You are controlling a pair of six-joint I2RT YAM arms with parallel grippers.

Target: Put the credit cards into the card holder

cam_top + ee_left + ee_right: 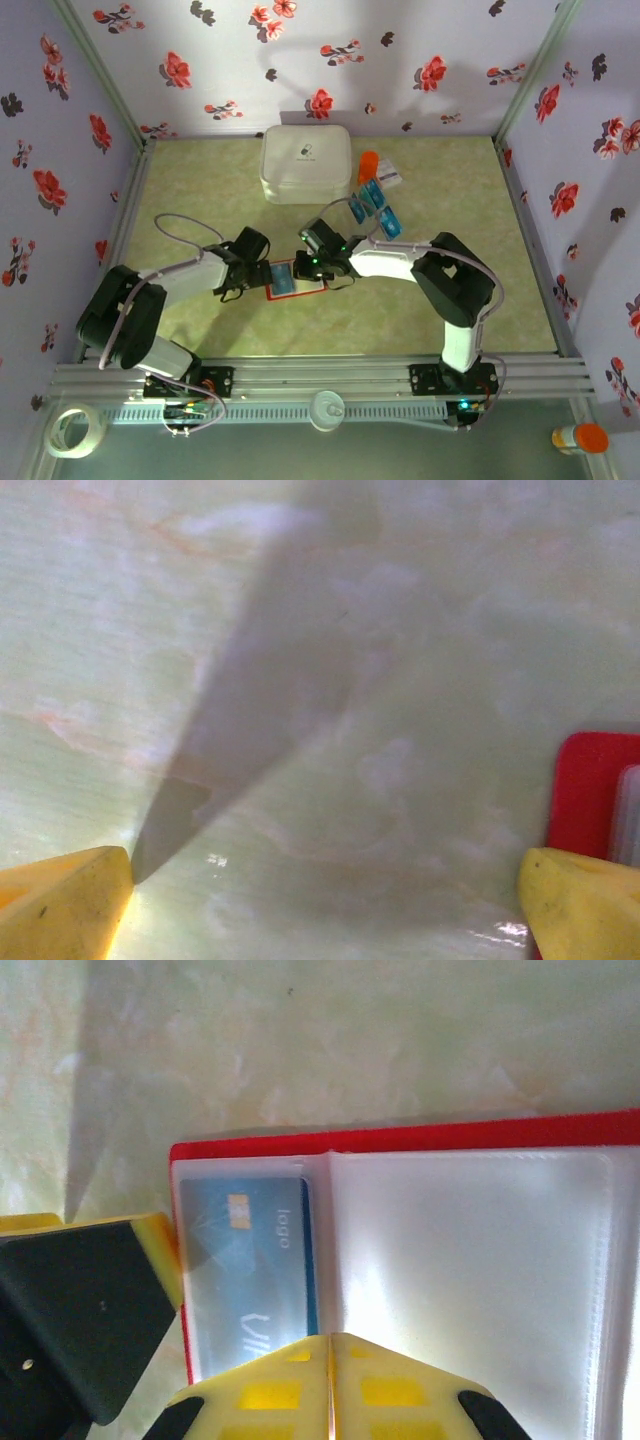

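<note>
The red card holder [272, 294] lies open on the table between both grippers. One teal-blue credit card [245, 1260] sits inside its left clear pocket [190, 1260]; the right pocket [470, 1260] looks bare. My right gripper [331, 1345] is shut, fingertips together over the holder's inside at the fold, nothing visible between them. My left gripper [325, 880] stands open at the holder's left edge [590, 790], one finger [580, 905] over the red rim, the other finger [60, 905] over bare table. More credit cards [372, 205] lie at the back right.
A big white rounded box [305, 162] stands at the back centre. An orange item [368, 165] and a white packet [389, 178] lie beside it. A tape roll [75, 430] and an orange-capped bottle [580, 438] sit outside the front rail.
</note>
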